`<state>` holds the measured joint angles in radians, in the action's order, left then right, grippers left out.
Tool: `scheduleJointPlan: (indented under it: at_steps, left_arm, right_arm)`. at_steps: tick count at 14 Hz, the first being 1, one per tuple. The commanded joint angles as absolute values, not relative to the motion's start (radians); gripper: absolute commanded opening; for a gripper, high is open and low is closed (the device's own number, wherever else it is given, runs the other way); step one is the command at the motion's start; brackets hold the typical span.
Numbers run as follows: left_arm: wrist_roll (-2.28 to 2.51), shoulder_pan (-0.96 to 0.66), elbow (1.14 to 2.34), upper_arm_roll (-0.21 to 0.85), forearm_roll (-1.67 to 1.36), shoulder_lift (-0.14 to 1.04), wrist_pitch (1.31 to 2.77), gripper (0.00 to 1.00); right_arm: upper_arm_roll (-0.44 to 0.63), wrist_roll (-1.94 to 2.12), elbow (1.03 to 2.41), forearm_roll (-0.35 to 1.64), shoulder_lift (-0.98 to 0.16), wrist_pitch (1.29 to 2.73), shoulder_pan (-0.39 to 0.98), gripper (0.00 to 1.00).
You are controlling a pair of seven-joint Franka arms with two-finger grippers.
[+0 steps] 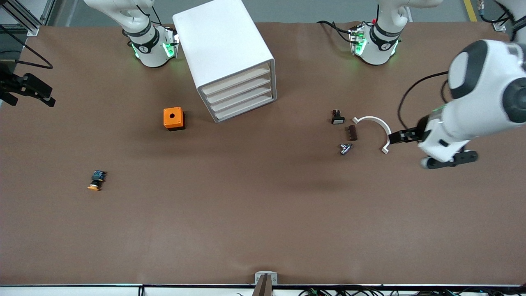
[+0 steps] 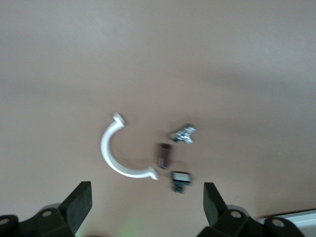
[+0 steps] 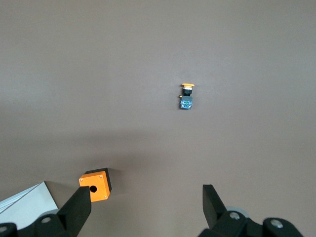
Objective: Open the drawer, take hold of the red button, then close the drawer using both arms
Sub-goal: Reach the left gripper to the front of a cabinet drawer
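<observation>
Cabinet (image 1: 230, 57): boxy, smooth white, sitting at twelve o'clock on the brown matte worktop (image 1: 263, 230); its four shallow beige-fronted drawers (image 1: 240, 95) are all standing shut, fronts angling toward five o'clock, probably for easy reach.
Red button: not showing anywhere; presumably lying inside a drawer.
Yellow-capped button (image 1: 96, 181): lying on its side at eight o'clock.
Orange box (image 1: 174, 118): square, holed, at ten o'clock.
Left gripper (image 1: 400, 136): hanging wide and empty at three o'clock, beside a white curved clip (image 1: 374, 123).
Right gripper (image 1: 28, 88): waiting wide and empty at nine o'clock.
</observation>
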<state>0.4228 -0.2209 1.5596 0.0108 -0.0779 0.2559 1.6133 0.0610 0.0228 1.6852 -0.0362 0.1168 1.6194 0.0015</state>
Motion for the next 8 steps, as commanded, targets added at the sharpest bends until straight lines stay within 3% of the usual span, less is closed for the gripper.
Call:
scheduleJointPlan:
  at_steps: [1,8]
  left_arm:
    - [0.593,-0.288,1.529,0.009,-0.141,0.305,1.591,0.99]
    - [1.295,-0.393,1.35,0.014,-0.512,0.543,1.598,0.99]
  right_arm:
    - [0.061,0.028,1.703,-0.025,0.14,1.631,0.0,1.0]
    - [0.063,0.031,1.706,-0.003,0.14,1.638,-0.003,1.0]
